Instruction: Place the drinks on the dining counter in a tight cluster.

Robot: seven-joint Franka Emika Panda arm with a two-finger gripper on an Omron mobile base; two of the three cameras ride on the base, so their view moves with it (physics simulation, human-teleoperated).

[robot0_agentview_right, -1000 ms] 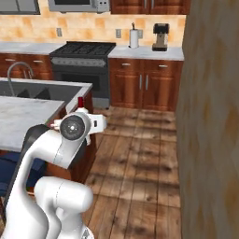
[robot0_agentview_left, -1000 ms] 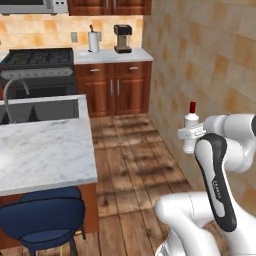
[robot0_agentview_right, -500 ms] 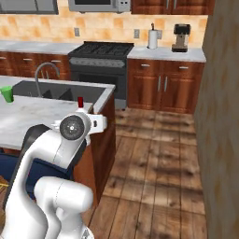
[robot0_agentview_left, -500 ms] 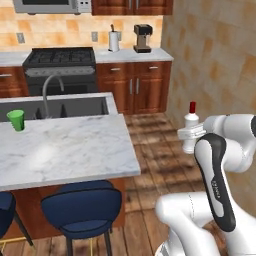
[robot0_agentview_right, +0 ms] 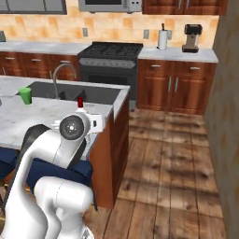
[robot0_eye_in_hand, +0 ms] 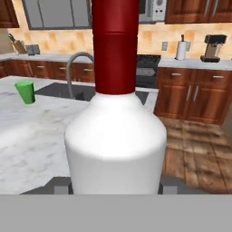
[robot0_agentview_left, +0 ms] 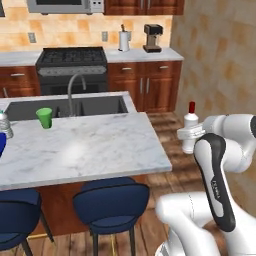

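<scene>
My gripper (robot0_agentview_left: 190,136) is shut on a slim white red-capped bottle (robot0_agentview_left: 190,125), held upright in the air off the right end of the dining counter (robot0_agentview_left: 95,147). In the hand view the bottle (robot0_eye_in_hand: 115,136) stands close up between my fingertips, with its red cap (robot0_eye_in_hand: 115,45) on top. The red cap (robot0_agentview_right: 80,101) pokes up behind my arm in the right base view. A small clear bottle (robot0_agentview_left: 4,125) stands on the counter at the far left edge. The counter is white-grey marble with a built-in sink (robot0_agentview_left: 65,107).
A green cup (robot0_agentview_left: 44,117) stands on the counter beside the sink and its tall faucet (robot0_agentview_left: 75,90). Navy stools (robot0_agentview_left: 110,200) are tucked under the near edge. Behind are a stove (robot0_agentview_left: 72,62), a coffee machine (robot0_agentview_left: 152,39) and a paper-towel roll (robot0_agentview_left: 123,40). A wall closes off the right.
The whole picture has shifted: the base has moved, and more of the dining counter, the green cup and the clear bottle have come into view. The white bottle stays in my gripper.
</scene>
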